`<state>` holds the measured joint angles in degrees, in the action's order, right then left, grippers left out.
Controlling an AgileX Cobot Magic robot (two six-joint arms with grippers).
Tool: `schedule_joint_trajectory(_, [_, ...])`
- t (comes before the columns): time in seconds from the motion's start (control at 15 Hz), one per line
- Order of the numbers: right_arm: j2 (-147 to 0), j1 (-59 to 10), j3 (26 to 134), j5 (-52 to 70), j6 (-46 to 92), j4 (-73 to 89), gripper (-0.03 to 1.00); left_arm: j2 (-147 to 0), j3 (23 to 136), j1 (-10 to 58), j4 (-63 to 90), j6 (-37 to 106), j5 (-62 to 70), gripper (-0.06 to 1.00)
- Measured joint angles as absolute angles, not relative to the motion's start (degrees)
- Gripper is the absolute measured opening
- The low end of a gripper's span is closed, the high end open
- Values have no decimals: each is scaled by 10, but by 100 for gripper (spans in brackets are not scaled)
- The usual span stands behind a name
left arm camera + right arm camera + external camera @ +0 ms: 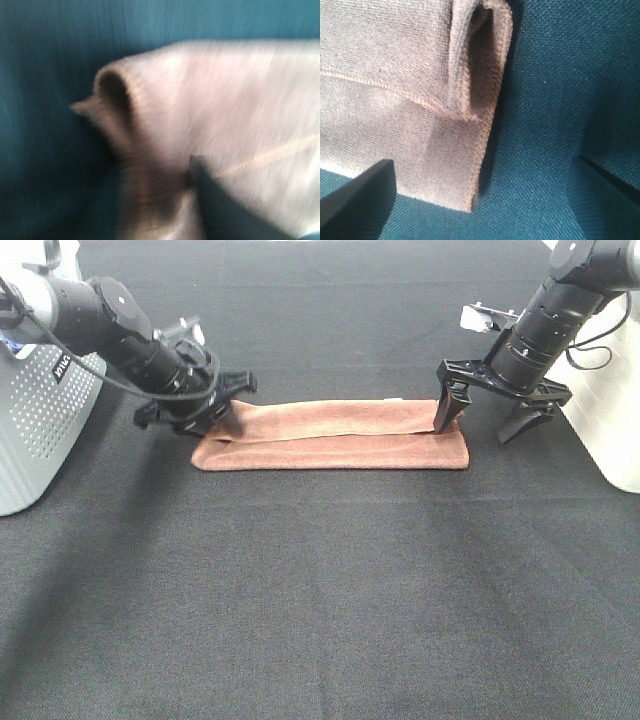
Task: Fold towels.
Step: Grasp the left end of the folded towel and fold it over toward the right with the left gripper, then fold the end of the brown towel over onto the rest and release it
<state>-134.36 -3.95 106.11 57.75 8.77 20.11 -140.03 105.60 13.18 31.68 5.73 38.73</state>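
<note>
The reddish-brown towel (335, 435) lies on the black table as a long folded strip. My left gripper (215, 423) is at its left end. The left wrist view is blurred. It shows one dark finger (225, 210) pressed against a raised, bunched fold of the towel (210, 100); the other finger is hidden by cloth. My right gripper (473, 432) is at the right end, open. One finger (445, 415) is over the towel's corner and the other is past the edge. In the right wrist view the jaws (482, 200) stand wide and empty over the folded, stitched corner (420, 85).
A grey perforated housing (40, 410) stands at the left edge of the table. A white box (612, 410) stands at the right edge. The black table cloth (320, 590) stretches in front of the towel.
</note>
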Motion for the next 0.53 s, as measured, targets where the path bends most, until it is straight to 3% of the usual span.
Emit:
schedule_joint_trajectory(0.07, [-1344,-40,1061,578,88,201,87,-1400,1056,132,317,57,387,22])
schedule_joint_trajectory(0.13, [-1344,-40,1061,577,88,201,87,-1400,1059,132,306,53,398,7])
schedule_joint_trajectory(0.2, [-1344,-40,1061,575,88,201,87,-1399,1062,126,292,42,416,3])
schedule_joint_trajectory(0.53, [-1344,-40,1061,572,88,202,87,-1346,1062,78,237,19,469,2])
